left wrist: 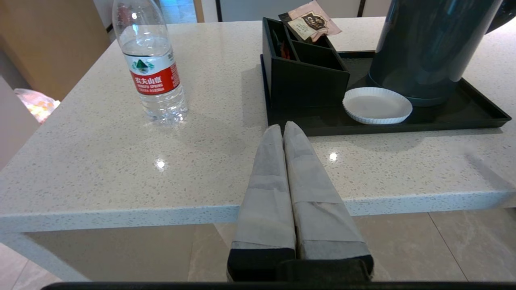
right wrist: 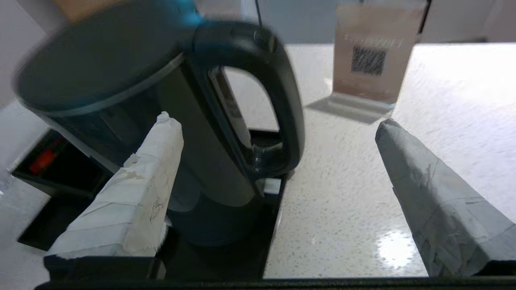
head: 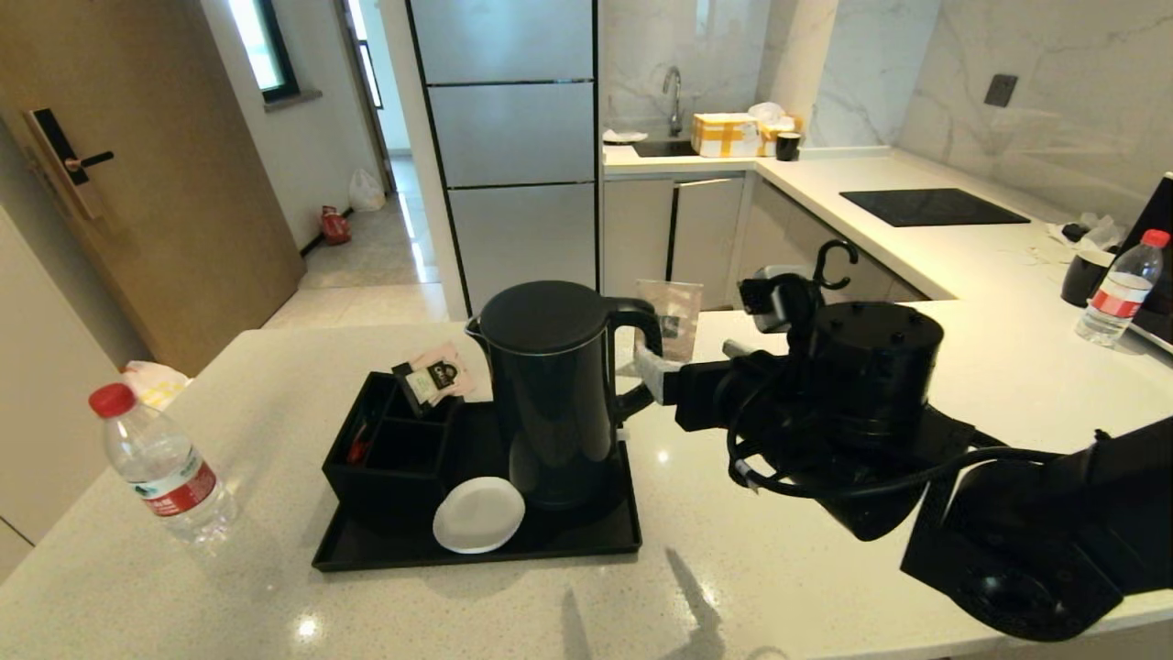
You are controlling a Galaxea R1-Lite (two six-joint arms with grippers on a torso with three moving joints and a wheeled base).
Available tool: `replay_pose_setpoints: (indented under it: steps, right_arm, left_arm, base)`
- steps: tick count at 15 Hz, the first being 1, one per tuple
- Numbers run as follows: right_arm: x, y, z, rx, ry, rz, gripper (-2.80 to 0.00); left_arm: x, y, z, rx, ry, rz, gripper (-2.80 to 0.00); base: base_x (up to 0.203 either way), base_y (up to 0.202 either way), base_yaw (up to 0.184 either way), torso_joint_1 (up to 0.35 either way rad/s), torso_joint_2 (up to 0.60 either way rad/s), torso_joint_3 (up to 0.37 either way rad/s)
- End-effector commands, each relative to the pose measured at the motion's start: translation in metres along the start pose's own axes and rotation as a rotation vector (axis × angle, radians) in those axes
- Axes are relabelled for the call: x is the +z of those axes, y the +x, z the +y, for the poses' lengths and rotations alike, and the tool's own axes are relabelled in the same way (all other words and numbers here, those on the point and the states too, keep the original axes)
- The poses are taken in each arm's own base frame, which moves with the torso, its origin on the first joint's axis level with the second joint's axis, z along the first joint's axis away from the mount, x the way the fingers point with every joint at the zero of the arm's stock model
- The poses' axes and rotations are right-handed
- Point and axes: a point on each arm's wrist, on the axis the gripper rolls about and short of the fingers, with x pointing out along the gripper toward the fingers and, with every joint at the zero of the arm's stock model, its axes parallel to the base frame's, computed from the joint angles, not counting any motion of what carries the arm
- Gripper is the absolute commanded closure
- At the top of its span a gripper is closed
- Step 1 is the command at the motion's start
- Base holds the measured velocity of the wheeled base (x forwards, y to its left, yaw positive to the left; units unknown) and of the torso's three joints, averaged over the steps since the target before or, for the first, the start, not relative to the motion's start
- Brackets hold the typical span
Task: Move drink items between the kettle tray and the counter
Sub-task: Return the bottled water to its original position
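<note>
The tall black kettle (head: 550, 394) stands on the right side of the black kettle tray (head: 476, 555), its loop handle (right wrist: 282, 100) turned towards my right arm. My right gripper (head: 655, 371) hovers level beside the handle, open wide. In the right wrist view the handle lies between and just ahead of the right gripper's (right wrist: 278, 123) two taped fingers, and neither finger touches it. A clear water bottle (head: 165, 472) with a red cap stands on the counter (head: 779, 568) left of the tray. My left gripper (left wrist: 283, 127) is shut and empty, parked at the counter's front edge.
On the tray sit a compartmented box (head: 389, 454) with tea sachets (head: 438, 374) and a white coaster (head: 478, 515). A clear QR sign (head: 671, 316) stands behind the kettle. Far right are another bottle (head: 1120, 289), a black cup (head: 1086, 275) and the hob (head: 930, 206).
</note>
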Motion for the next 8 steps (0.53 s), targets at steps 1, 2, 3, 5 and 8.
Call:
replay_pose_setpoints:
  steps: [1, 2, 3, 5, 8]
  right_arm:
    - [0.019, -0.02, -0.003, 0.011, 0.015, -0.047, -1.56]
    - [0.03, -0.033, -0.006, 0.013, 0.025, -0.077, 0.0]
    - [0.043, -0.045, -0.014, -0.001, 0.017, -0.098, 0.0]
    - [0.076, -0.082, -0.033, -0.042, 0.007, -0.154, 0.0]
    - [0.103, -0.13, -0.063, -0.166, -0.006, -0.149, 0.0]
  left_arm:
    - [0.0, 0.0, 0.0, 0.0, 0.0, -0.002, 0.0]
    - [0.0, 0.0, 0.0, 0.0, 0.0, -0.002, 0.0]
    - [0.0, 0.0, 0.0, 0.0, 0.0, -0.001, 0.0]
    - [0.0, 0.0, 0.0, 0.0, 0.0, -0.002, 0.0]
    - [0.0, 0.0, 0.0, 0.0, 0.0, -0.001, 0.0]
  base:
    - [0.0, 0.0, 0.0, 0.0, 0.0, 0.0]
    - [0.0, 0.0, 0.0, 0.0, 0.0, 0.0]
    - [0.0, 0.0, 0.0, 0.0, 0.0, 0.0]
    - [0.0, 0.0, 0.0, 0.0, 0.0, 0.0]
    - [0.0, 0.0, 0.0, 0.0, 0.0, 0.0]
